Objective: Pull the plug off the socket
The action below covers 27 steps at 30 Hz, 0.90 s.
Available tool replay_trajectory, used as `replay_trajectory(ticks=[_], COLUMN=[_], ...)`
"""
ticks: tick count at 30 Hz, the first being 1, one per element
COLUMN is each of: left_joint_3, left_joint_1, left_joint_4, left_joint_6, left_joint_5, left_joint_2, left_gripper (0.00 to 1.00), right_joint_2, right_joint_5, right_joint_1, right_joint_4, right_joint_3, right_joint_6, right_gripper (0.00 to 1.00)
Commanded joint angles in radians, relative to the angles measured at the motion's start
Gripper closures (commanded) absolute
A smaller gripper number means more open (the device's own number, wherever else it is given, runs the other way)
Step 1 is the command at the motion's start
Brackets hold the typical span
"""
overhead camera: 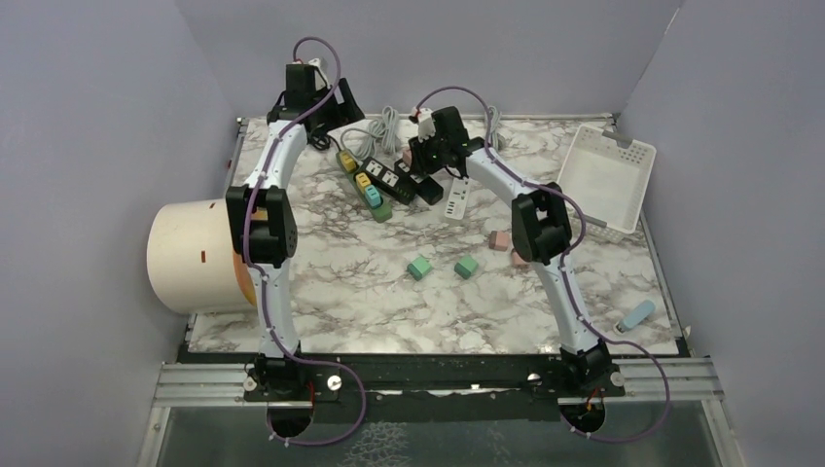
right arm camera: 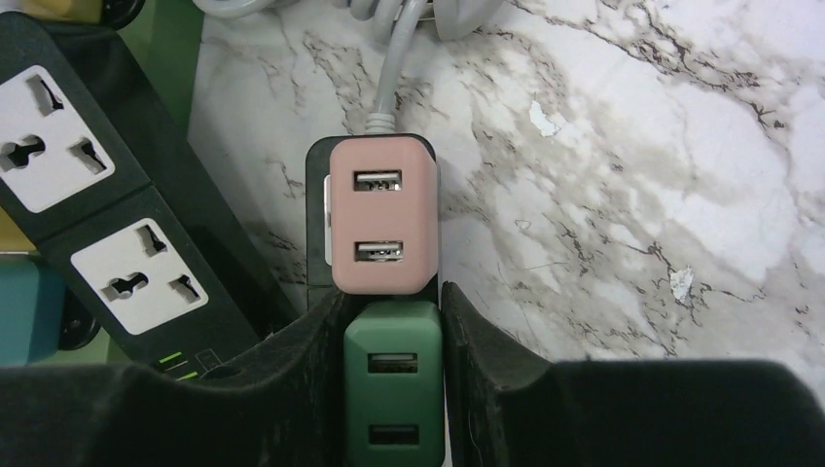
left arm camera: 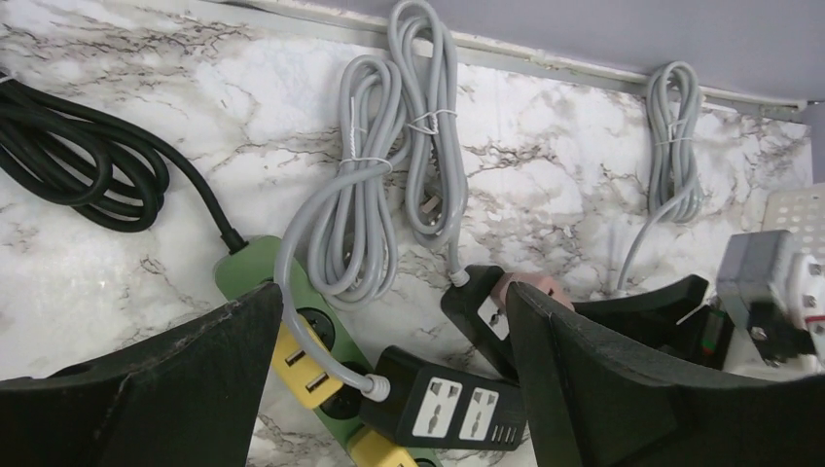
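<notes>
Clamping the green USB charger [right arm camera: 394, 389] between the 2 fingers of the right gripper [right arm camera: 392, 297], seated in the black power strip [right arm camera: 313, 243] directly below, long axis running straight ahead, touching the pink charger [right arm camera: 379, 214] just in front. Leaving the left gripper [left arm camera: 389, 292] hanging wide open, farther off. Likely needing a straight upward pull.

The table [right arm camera: 632, 195] is white with grey marble lines. One pink USB charger [right arm camera: 379, 214], one green USB charger [right arm camera: 394, 389]. The power strip [right arm camera: 117, 224] is black with white sockets.
</notes>
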Motion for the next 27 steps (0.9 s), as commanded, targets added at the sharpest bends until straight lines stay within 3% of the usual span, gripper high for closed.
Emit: replay_trajectory(ticks=[1, 6, 9, 16, 27], left_joint_3=[-0.068, -0.155, -0.218, -0.366, -0.486], left_joint_1=[0.003, -0.01, -0.036, -0.146, -0.178], left_joint_4=[0.035, 0.056, 0.068, 0.133, 0.287], left_joint_6=[0.019, 0.026, 0.033, -0.01, -0.099], left_joint_5=[-0.013, -0.002, -0.003, 0.02, 0.138], left_joint_2=[-0.103, -0.163, -0.204, -0.262, -0.29], left_gripper=[0.12, 0.12, 0.12, 0.12, 0.12], right_joint_2=[0.016, 0.034, 0.061, -0.115, -0.343], right_joint_5=[0.026, 0.007, -0.003, 0.027, 0.018], right_joint_1=[-0.001, -0.001, -0.001, -0.001, -0.004], right_joint_4=[-0.01, 0.011, -0.008, 0.096, 0.154], right_joint_3=[0.029, 0.056, 0.098, -0.05, -0.172], right_joint_6=[0.0, 0.007, 0.006, 0.011, 0.059], right_gripper=[0.68, 0.68, 0.98, 0.99, 0.99])
